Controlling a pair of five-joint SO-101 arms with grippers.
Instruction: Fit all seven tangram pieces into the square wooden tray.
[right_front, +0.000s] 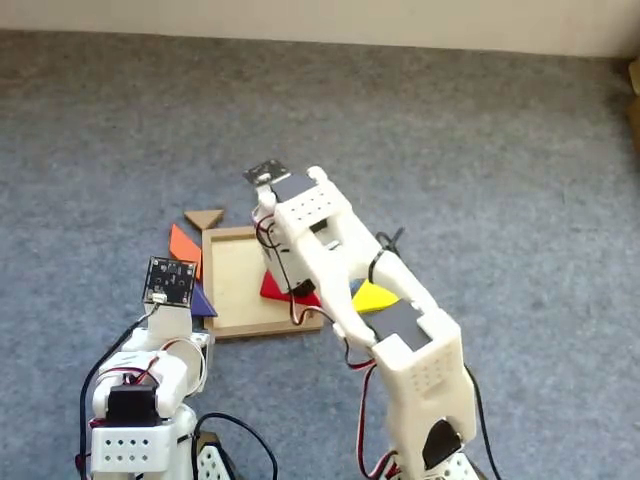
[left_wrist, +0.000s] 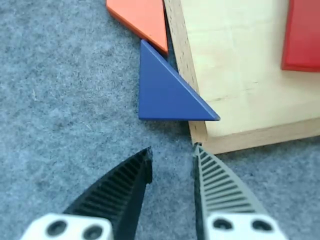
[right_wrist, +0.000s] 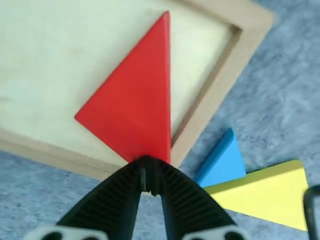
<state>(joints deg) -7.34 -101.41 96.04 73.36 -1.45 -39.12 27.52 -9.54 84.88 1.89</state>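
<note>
One piece nearly in: flat red triangle (right_wrist: 135, 105) lies in square wooden tray (right_front: 250, 328), middle of high view | right end effector (right_wrist: 149, 167) pinches its corner | left end effector (left_wrist: 172, 155) spread by dark blue triangle (left_wrist: 162, 95) | orange piece (left_wrist: 142, 17), tan triangle (right_front: 204, 218), yellow piece (right_wrist: 265, 195), light blue piece (right_wrist: 222, 160) outside tray.

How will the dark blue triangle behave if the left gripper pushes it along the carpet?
The dark blue triangle looks flat and rigid, so it should slide, not roll or tip. The fuzzy carpet will probably drag on it. One corner lies over the rim of the tray, so a push that way would likely jam it.
</note>
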